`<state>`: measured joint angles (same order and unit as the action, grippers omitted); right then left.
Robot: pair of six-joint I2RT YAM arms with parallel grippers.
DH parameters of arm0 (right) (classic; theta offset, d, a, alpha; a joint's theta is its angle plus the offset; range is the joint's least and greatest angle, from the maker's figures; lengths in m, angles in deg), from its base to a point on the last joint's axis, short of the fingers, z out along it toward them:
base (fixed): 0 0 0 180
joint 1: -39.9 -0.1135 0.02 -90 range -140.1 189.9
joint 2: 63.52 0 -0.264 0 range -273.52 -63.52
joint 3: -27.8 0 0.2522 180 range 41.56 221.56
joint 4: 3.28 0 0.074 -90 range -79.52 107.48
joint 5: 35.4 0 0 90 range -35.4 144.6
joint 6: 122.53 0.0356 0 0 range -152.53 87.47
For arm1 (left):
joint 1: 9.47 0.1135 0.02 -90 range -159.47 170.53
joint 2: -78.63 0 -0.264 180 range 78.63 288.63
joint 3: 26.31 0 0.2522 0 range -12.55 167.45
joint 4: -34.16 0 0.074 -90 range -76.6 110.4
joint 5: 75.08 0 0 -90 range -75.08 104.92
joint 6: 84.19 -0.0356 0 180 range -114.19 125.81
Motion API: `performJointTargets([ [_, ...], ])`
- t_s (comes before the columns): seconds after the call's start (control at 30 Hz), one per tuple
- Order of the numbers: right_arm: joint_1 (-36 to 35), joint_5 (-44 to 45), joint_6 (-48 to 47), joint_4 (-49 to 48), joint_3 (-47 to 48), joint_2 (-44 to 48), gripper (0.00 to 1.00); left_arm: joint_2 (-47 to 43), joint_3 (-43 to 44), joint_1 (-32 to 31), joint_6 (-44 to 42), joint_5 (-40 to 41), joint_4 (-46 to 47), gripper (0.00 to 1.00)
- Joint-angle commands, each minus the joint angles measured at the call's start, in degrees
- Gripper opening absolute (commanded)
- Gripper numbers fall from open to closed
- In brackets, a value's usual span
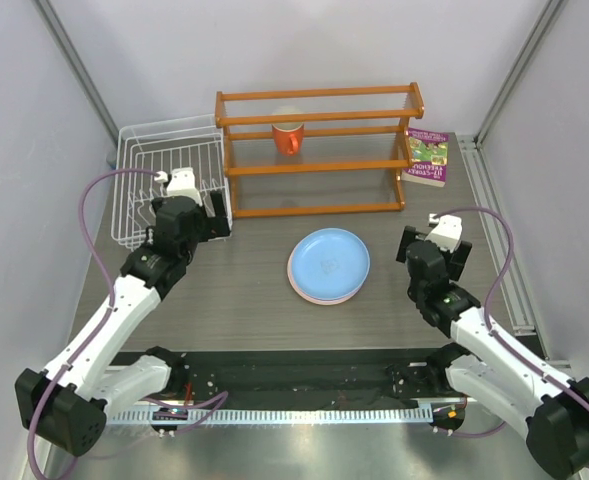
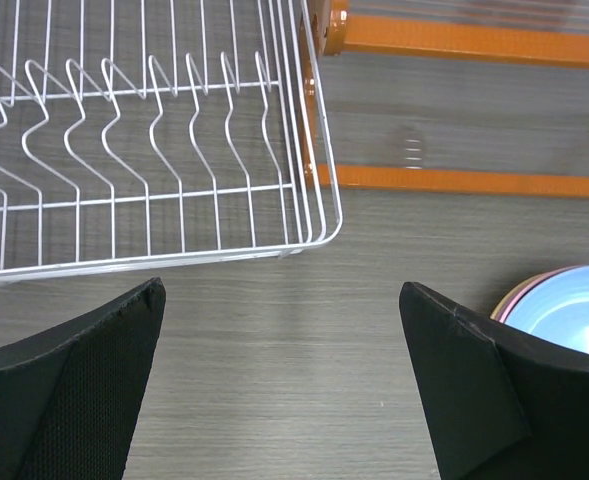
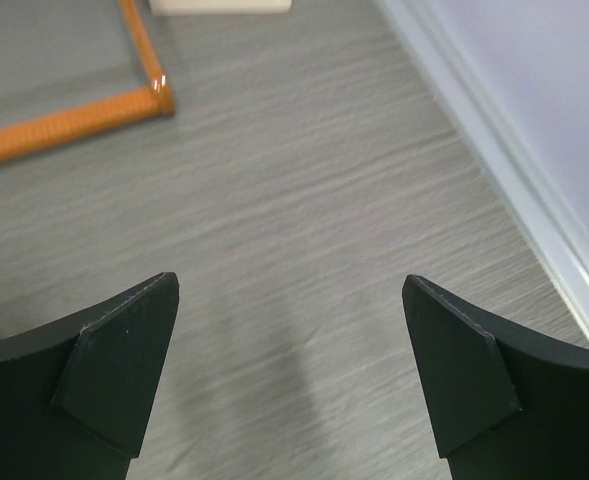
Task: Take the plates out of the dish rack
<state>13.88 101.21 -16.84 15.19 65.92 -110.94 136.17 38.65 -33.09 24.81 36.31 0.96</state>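
The plates (image 1: 329, 265) lie stacked flat on the table's middle, a light blue one on top with pink and lilac rims showing under it; the stack's edge (image 2: 564, 310) shows at the right of the left wrist view. No plate stands in the white wire dish rack (image 1: 164, 180), whose prongs (image 2: 154, 130) are bare. My left gripper (image 1: 214, 215) hangs open near the rack's front right corner, nothing between its fingers. My right gripper (image 1: 434, 250) is open over bare table to the right of the stack, apart from it.
An orange wooden shelf frame (image 1: 319, 150) stands at the back with an orange mug (image 1: 288, 135) inside it. A book (image 1: 427, 156) lies to its right. Grey walls close in on both sides, with a rail (image 3: 494, 170) along the right.
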Motion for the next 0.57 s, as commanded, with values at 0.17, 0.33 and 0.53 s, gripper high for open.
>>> performJointTargets([
  [0.17, -0.17, 8.41, -6.81, -12.44, 0.08, -2.32, 1.00, 0.55, 0.13, -0.20, -2.39, 1.73, 6.70, 0.99],
  [0.33, -0.17, 7.45, -7.68, -14.55, -1.15, -2.33, 1.00, 1.00, 0.57, -0.20, -2.83, 1.99, 6.61, 0.99],
  [0.53, -0.17, 6.91, -9.26, -17.71, -2.38, -3.12, 0.99, 1.70, -0.04, -0.20, -3.18, 3.92, 7.74, 0.99],
])
